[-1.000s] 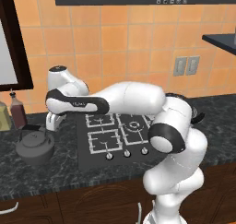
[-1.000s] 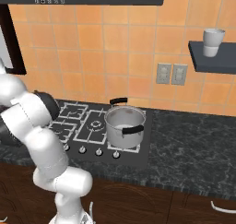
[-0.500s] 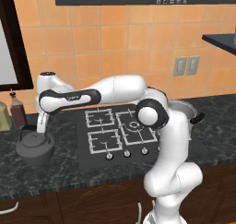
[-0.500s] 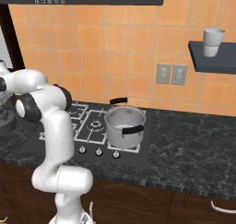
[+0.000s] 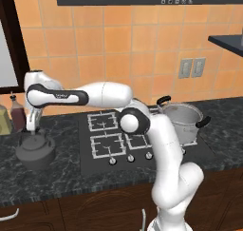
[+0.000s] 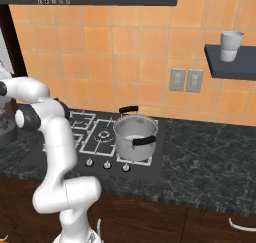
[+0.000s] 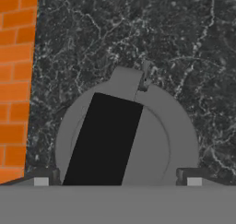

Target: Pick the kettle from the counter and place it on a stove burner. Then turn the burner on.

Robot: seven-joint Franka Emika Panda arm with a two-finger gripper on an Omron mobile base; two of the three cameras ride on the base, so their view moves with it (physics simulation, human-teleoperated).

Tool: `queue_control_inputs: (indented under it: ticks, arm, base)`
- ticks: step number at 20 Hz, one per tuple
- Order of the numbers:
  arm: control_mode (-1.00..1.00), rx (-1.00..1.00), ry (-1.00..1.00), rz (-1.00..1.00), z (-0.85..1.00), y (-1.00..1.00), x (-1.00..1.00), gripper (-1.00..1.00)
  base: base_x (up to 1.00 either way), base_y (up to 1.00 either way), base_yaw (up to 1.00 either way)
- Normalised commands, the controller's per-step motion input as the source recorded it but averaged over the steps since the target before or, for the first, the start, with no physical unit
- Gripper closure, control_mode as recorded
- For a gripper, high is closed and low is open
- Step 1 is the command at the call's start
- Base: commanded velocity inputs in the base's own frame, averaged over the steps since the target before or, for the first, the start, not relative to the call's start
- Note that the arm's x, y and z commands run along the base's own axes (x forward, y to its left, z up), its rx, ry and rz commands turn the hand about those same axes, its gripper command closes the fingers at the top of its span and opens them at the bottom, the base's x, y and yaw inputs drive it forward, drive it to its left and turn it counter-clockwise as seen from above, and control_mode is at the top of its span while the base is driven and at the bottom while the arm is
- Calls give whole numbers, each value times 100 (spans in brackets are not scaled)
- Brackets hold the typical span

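The squat dark grey kettle (image 5: 35,152) stands on the speckled counter (image 5: 61,180) to the left of the black cooktop (image 5: 95,163). My gripper (image 5: 32,133) hangs just above its handle, with the arm stretched far out to the left. In the hand view the kettle (image 7: 156,140) lies straight below, its black handle (image 7: 103,140) across the lid and its spout (image 7: 127,79) pointing away. My gripper (image 7: 117,179) is open, with one fingertip on each side of the kettle. The square burner (image 5: 108,146) with the pale cross grate sits at the cooktop's front left.
A brown sauce bottle (image 5: 17,115) stands by the wall just behind the kettle. A tall steel pot (image 5: 183,121) with black handles fills the right burner, above the silver knobs (image 5: 130,158). A cup (image 6: 231,46) sits on the wall shelf. Orange tiled wall (image 7: 16,80) lies close to the kettle.
The arm has swung left from the cooktop's edge to the kettle, so the hand now hangs right over it. The kettle has not moved.
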Motion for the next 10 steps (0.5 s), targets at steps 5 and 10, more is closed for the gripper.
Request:
queue_control_inputs:
  ticks: [5, 10]
  arm:
    - [-100, 1, -9, 0, -33, -19, -50, -100]
    - [-100, 0, -20, 0, -49, -18, -43, -100]
  base:
    - [0, 0, 0]
    - [0, 0, 0]
